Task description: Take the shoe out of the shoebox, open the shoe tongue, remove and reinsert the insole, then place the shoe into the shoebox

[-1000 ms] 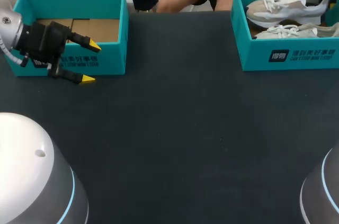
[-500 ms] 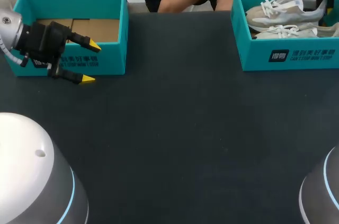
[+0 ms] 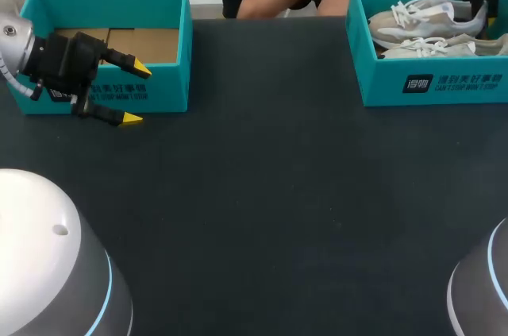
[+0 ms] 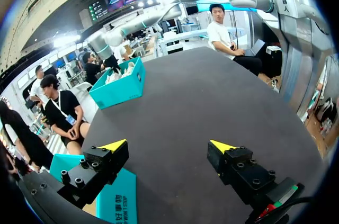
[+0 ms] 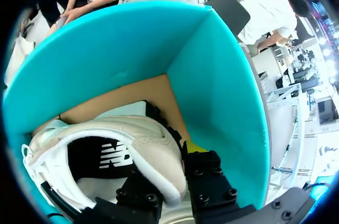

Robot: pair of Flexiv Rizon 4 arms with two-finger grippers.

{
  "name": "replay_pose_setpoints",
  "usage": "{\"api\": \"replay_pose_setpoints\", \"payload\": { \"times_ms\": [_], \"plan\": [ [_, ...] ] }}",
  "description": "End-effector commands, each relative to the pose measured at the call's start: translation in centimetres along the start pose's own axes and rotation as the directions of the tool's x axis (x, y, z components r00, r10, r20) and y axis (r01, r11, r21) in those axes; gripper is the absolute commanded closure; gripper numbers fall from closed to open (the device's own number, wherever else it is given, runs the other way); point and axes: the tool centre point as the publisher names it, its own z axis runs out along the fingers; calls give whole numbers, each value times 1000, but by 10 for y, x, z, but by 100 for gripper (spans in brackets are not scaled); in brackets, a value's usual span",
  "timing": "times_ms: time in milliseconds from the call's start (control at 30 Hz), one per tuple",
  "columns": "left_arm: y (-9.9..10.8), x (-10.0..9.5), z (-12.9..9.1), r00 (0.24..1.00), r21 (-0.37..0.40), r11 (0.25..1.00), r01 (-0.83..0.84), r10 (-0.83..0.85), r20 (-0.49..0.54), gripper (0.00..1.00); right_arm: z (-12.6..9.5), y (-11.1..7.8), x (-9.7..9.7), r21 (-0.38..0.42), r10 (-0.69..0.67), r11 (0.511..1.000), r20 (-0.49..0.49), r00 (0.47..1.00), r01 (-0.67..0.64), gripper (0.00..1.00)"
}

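Right jaws tight on the shoe (image 5: 140,142) heel; left jaws wide apart, empty.

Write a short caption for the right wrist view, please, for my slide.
Right gripper, fingers closed on the heel of the beige shoe inside the teal shoebox.

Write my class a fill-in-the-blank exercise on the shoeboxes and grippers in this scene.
The fingers of the left gripper stand ___.
The right shoebox holds ___ shoes.
The right gripper clasps one shoe by its ___.
Missing words: open; two; heel.
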Motion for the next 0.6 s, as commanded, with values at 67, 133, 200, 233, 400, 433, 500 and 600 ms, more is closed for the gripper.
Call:
{"api": "replay_pose_setpoints", "payload": {
  "times_ms": [67, 133, 200, 233, 400, 433, 500, 600],
  "plan": [
    [-1, 0, 0, 1000, -4, 1000, 0, 0, -1, 0, 6, 5, 5, 11, 0, 1000, 10, 1000, 0, 100],
    [-1, 0, 0, 1000, -4, 1000, 0, 0, -1, 0, 6, 6, 5, 12, 1, 1000, 11, 1000, -1, 100],
    [-1, 0, 0, 1000, -4, 1000, 0, 0, -1, 0, 8, 6, 5, 15, 4, 1000, 10, 1000, -4, 96],
    [-1, 0, 0, 1000, -4, 1000, 0, 0, -1, 0, 9, 6, 4, 16, 4, 1000, 10, 1000, -4, 81],
    [-1, 0, 0, 1000, -4, 1000, 0, 0, -1, 0, 9, 8, 2, 13, 15, 1000, 5, 1000, -15, 62],
    [-1, 0, 0, 1000, -4, 1000, 0, 0, -1, 0, 9, 8, 2, 13, 14, 1000, 4, 1000, -14, 62],
    [-1, 0, 0, 1000, -4, 1000, 0, 0, -1, 0, 7, 9, 1, 10, 17, 1000, 1, 1000, -17, 62],
    [-1, 0, 0, 1000, -4, 1000, 0, 0, -1, 0, 2, 8, -1, 4, 16, 1000, -5, 1000, -16, 60]
  ]
}}
